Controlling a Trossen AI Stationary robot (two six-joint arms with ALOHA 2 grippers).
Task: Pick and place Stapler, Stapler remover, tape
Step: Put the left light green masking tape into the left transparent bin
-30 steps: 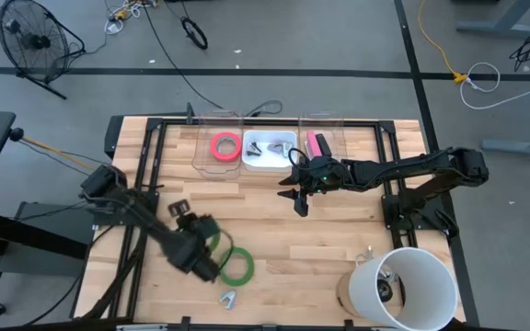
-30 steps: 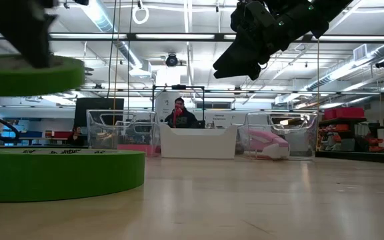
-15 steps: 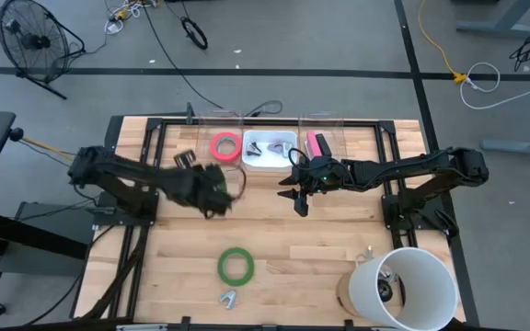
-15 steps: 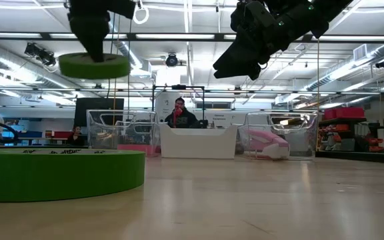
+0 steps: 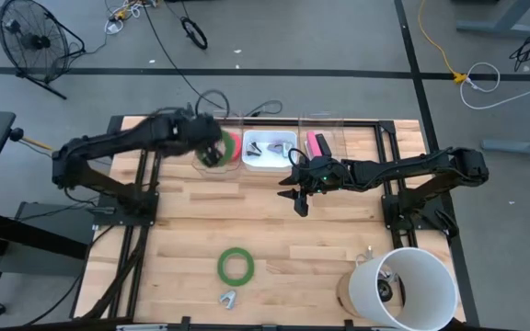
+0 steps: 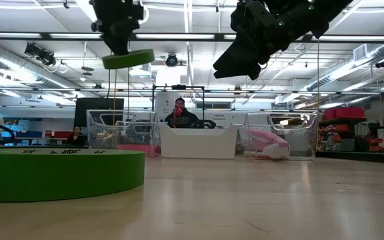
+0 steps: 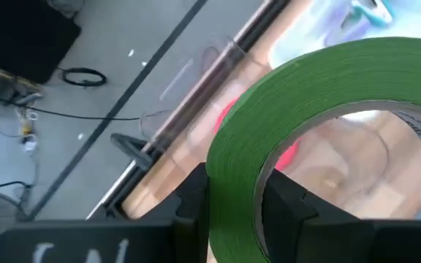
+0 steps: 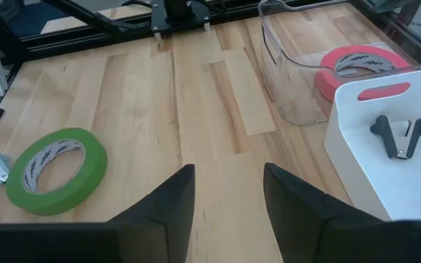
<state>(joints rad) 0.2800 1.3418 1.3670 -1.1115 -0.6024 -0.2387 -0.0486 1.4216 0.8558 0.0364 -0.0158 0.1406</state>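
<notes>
Right now the left gripper (image 5: 212, 147), upper centre-left of the high view, pinches one wall of a green tape roll (image 7: 320, 109), carried flat directly above the clear bin (image 5: 202, 158) holding the pinkish-red roll (image 8: 357, 64). Right gripper (image 5: 299, 200) hovers mid-table, jaws parted, empty. Another green roll (image 5: 236, 266) lies lower centre.

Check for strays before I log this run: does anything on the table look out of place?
One staple remover lies loose at the table's near edge beside the green tape roll, while others sit in the white bin. Nothing looks spilled or damaged.
</notes>
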